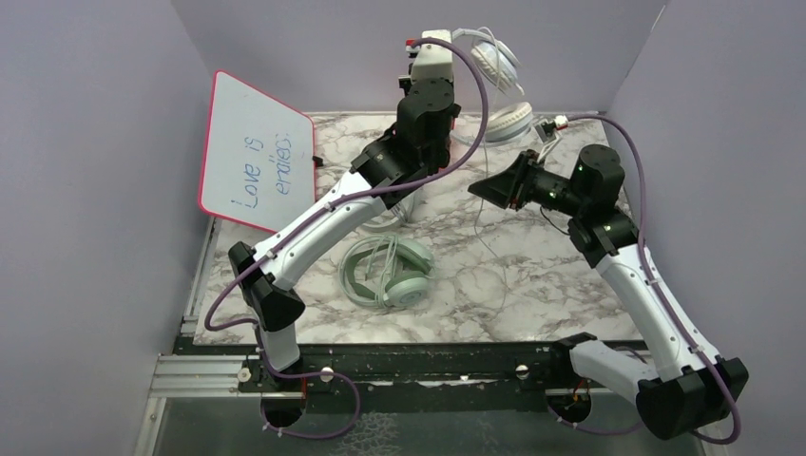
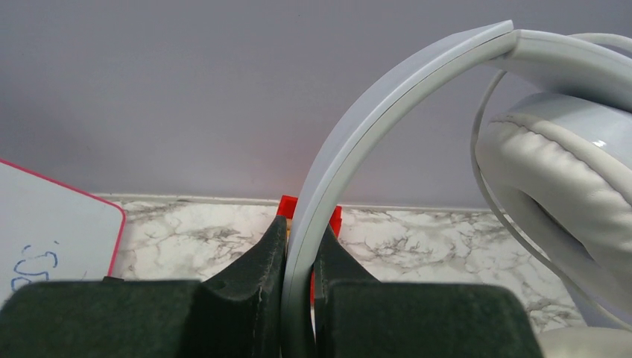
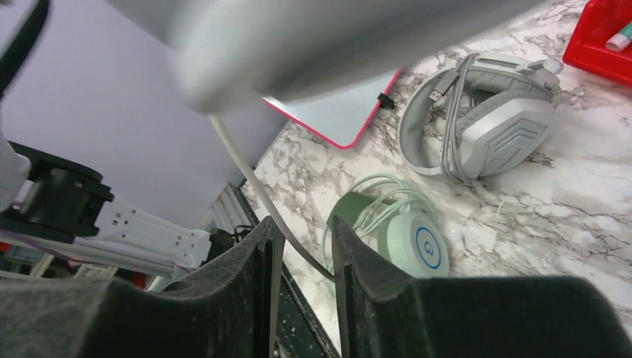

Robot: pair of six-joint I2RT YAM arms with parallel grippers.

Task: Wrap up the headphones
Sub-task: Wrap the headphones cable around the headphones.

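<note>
My left gripper (image 2: pixel 302 233) is shut on the headband (image 2: pixel 358 134) of the plain white headphones (image 1: pixel 499 85), held up near the back wall; its ear pad (image 2: pixel 566 179) fills the right of the left wrist view. A thin white cable (image 3: pixel 246 171) hangs from them and runs through the gap of my right gripper (image 3: pixel 302 227), whose jaws stand apart and do not pinch it. In the top view my right gripper (image 1: pixel 485 186) points left at mid-table. The mint-green headphones (image 1: pixel 390 273) (image 3: pixel 402 239) lie at the front, the grey-white headphones (image 3: pixel 484 119) beside them.
A pink-edged whiteboard (image 1: pixel 257 152) leans at the left wall. A red tray (image 3: pixel 600 37) with a marker sits at the back, mostly behind my left arm. Purple walls close in on three sides. The marble tabletop (image 1: pixel 532 285) ends at a black rail.
</note>
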